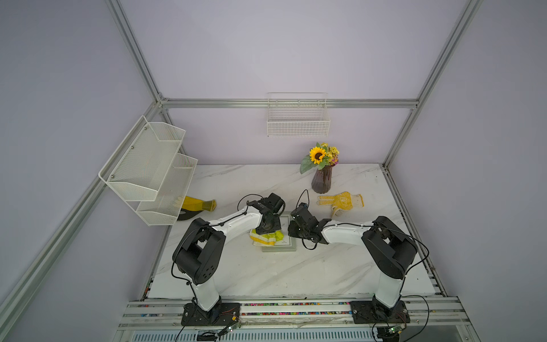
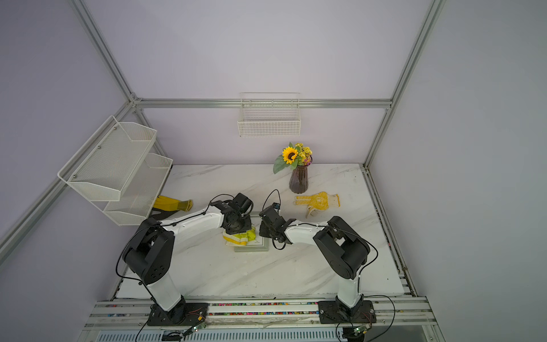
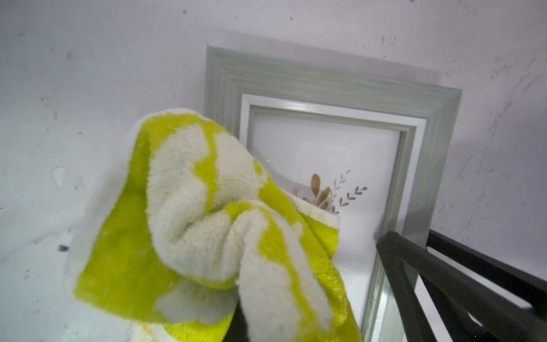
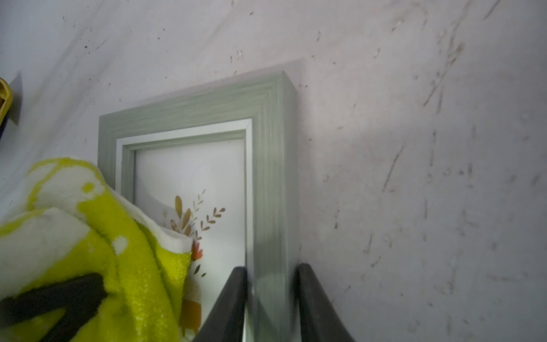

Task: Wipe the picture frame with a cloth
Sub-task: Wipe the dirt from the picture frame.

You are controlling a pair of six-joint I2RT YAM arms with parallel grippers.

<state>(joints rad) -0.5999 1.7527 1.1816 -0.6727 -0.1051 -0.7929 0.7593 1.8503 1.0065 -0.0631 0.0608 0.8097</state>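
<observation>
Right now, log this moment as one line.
left gripper: shut on cloth | cloth: bunched, on picture frame | right gripper: shut on picture frame side rail | picture frame: flat on table

The picture frame [image 4: 268, 177] lies flat on a white marbled tabletop [image 4: 414, 148] marked with dark scuffs and streaks. The right gripper [image 4: 272, 268] clamps one long grey-green rail of it: one black finger [image 4: 231, 302] rests on the glass side, the other against the rail's outer edge. Inside the rail run a white inner strip and pale mat. The print shows brown leafy sprigs, a small orange flower and part of an orange pot. A bunched yellow-green and white cloth [image 4: 118, 237] covers the frame's opposite side and part of the print, pinched by the left gripper [image 4: 63, 296], whose black fingers are partly buried in the folds. A yellow object [image 4: 5, 97] sits at the view's edge, too cropped to identify.
</observation>
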